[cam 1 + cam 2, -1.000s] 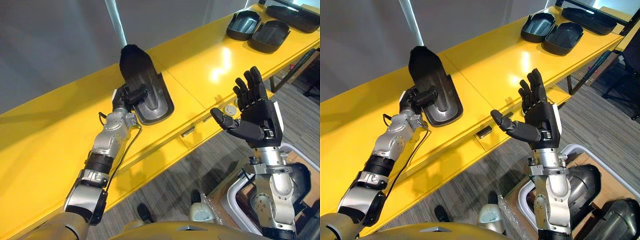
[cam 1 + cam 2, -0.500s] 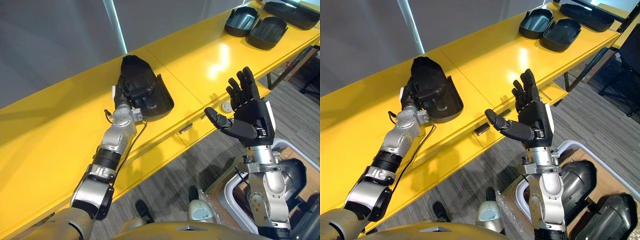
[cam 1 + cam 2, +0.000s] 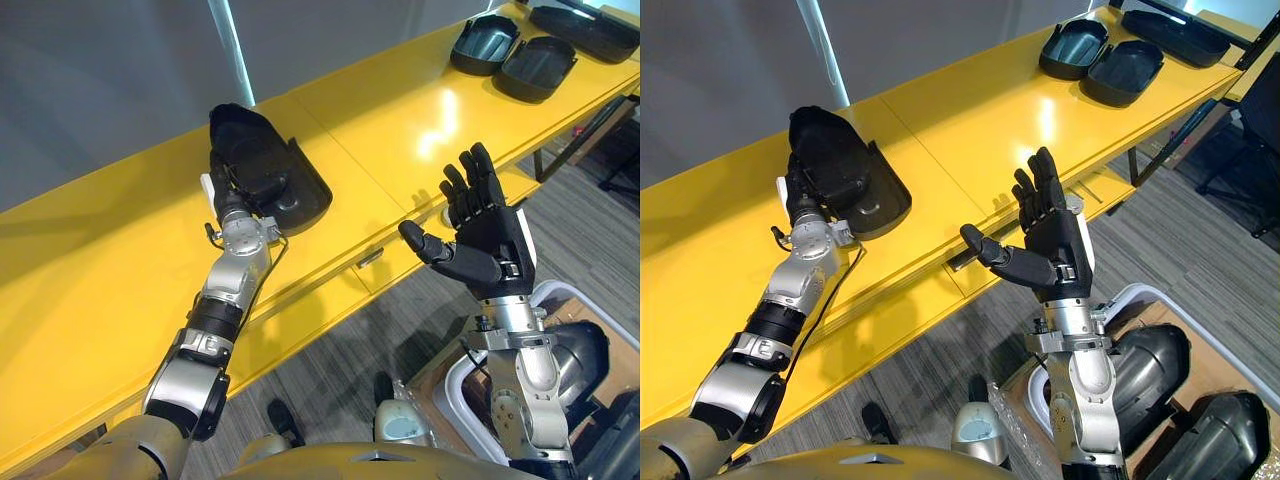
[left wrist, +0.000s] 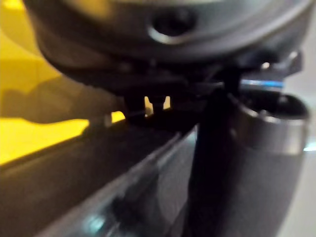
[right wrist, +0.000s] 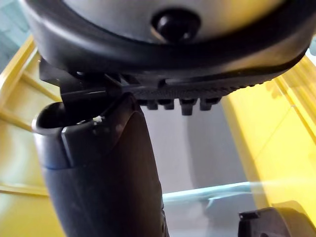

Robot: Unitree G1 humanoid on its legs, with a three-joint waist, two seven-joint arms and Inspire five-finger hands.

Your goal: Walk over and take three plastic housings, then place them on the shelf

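Open at the plastic housing point(image 3: 298, 188), left hand point(image 3: 234, 193); right hand point(image 3: 487, 248) wide open.

Left robot hand point(image 3: 233, 192) open beside plastic housing point(image 3: 300, 188)

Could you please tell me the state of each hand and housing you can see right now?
left hand: open at the near housing's edge.
near housing: hollow side up on the yellow shelf, not gripped.
right hand: open, raised, empty.
far pair of housings: hollow side up, side by side on the shelf, untouched.
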